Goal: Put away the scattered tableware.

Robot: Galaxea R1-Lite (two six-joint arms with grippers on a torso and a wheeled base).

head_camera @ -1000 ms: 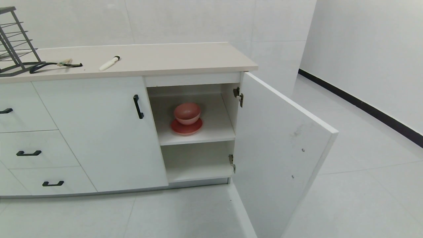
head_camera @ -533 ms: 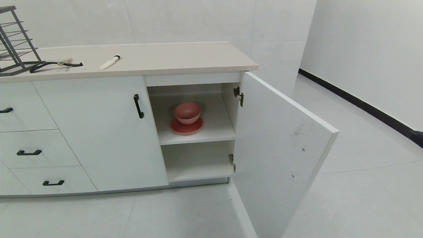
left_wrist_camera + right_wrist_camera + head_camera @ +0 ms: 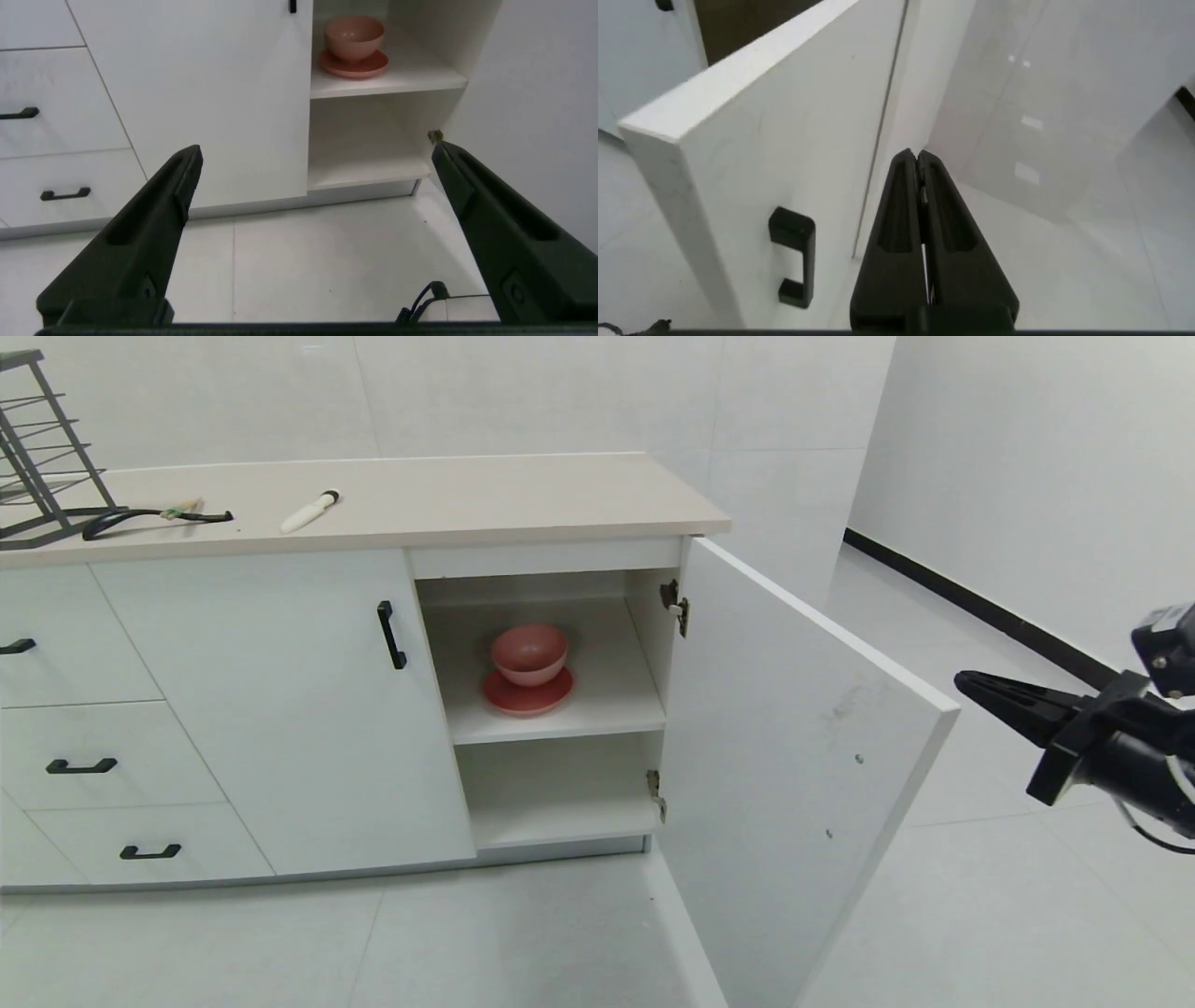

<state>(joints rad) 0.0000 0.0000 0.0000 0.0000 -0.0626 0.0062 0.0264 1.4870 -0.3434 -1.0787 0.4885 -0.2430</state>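
A pink bowl (image 3: pixel 529 651) sits on a red plate (image 3: pixel 526 695) on the upper shelf of the open cabinet; the bowl (image 3: pixel 354 35) and plate (image 3: pixel 354 65) also show in the left wrist view. The cabinet door (image 3: pixel 794 756) stands swung wide to the right. My right gripper (image 3: pixel 962 680) is shut and empty, hanging just right of the door's free edge, tips pointing at it. In the right wrist view the shut gripper (image 3: pixel 917 159) is beside the door (image 3: pixel 785 140), near its black handle (image 3: pixel 792 257). My left gripper (image 3: pixel 316 154) is open and empty, held level well above the floor, back from the cabinet.
On the countertop (image 3: pixel 523 495) lie a white utensil with a dark tip (image 3: pixel 308 513) and a black cable (image 3: pixel 154 518), next to a wire rack (image 3: pixel 37 448). Drawers (image 3: pixel 84 765) and a closed door (image 3: pixel 280 709) are left of the opening. Bare floor spreads to the right.
My right gripper has come into the head view from the right edge and moved left toward the open door's edge. Bowl, plate and door have not moved.
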